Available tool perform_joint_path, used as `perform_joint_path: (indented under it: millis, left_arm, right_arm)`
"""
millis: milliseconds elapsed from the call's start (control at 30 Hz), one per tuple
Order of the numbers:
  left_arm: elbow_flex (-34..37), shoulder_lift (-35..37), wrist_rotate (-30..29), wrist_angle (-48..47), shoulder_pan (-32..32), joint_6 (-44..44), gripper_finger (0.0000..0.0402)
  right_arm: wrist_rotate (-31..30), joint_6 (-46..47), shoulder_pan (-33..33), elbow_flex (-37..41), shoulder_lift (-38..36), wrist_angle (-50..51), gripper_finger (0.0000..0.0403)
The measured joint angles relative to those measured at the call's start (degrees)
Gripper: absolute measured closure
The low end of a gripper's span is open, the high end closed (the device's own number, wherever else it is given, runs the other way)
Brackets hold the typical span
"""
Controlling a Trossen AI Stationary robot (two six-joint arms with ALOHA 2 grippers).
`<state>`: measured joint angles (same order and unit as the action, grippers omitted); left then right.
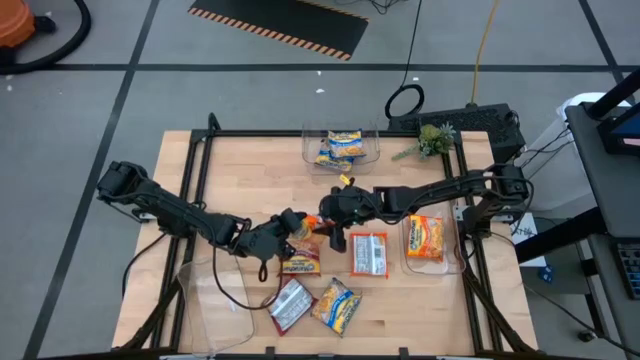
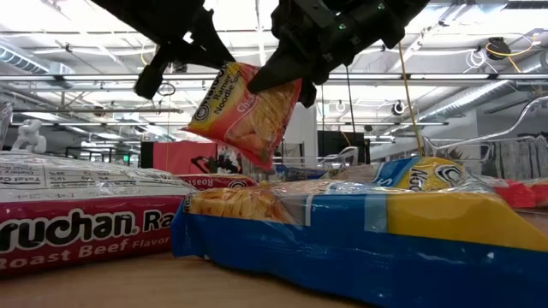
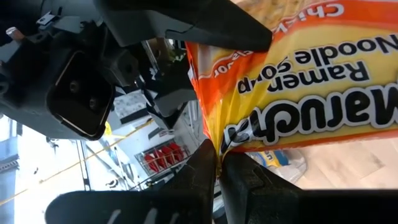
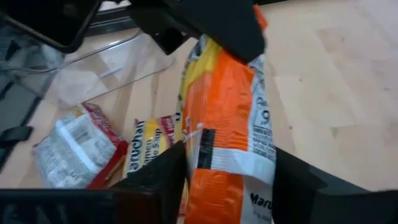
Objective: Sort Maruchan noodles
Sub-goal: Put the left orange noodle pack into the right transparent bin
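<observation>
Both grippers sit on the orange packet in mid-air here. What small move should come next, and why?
Probably the right gripper should finish closing on the orange packet. Its fingers straddle the packet's end with a gap showing on either side, while the left gripper is shut on the opposite edge, holding it above the table. Once gripped, the left can let go.

Clear bins (image 1: 342, 158), green sprig (image 1: 432, 139)

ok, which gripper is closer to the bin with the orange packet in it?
Right. The right gripper is at table centre, a short way from that bin at the right edge. The left gripper sits just beyond it, farther from the bin.
</observation>
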<state>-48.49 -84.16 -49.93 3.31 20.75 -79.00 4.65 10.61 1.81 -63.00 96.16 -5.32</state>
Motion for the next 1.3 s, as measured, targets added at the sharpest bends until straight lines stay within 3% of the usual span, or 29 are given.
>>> perform_joint_path:
  millis: [267,567,667,833,1033,1133,1300]
  left_arm:
    - [0.00,0.00,0.44,-0.11,-0.11,4.41,0.0385]
    - [0.07,0.00,0.35,1.26,-0.22,10.93,0.0380]
    - [0.07,0.02,0.36,4.88,-0.33,15.28,0.0354]
    - [0.07,0.02,-1.19,8.80,0.40,15.94,0.0279]
    - [0.04,0.07,-9.46,15.66,2.21,15.77,0.0207]
    - [0.03,0.70,-14.31,20.10,3.37,15.72,0.0190]
    - [-0.02,2.43,-15.09,21.04,3.66,18.30,0.0186]
  right_arm:
    - [0.10,-1.04,-0.12,0.00,0.00,0.00,0.0285]
    - [0.13,-1.63,-0.33,0.00,-0.05,0.06,0.0287]
    - [0.08,-2.27,-0.35,0.02,-0.94,1.02,0.0291]
    - [-0.05,-2.78,-0.35,0.02,-3.98,5.42,0.0297]
    - [-0.38,-2.49,-0.27,0.04,-8.27,10.46,0.0296]
    - [-0.38,-2.17,-0.24,0.04,-10.13,14.28,0.0298]
    - [-1.96,-0.90,-0.22,0.04,-14.65,19.26,0.0297]
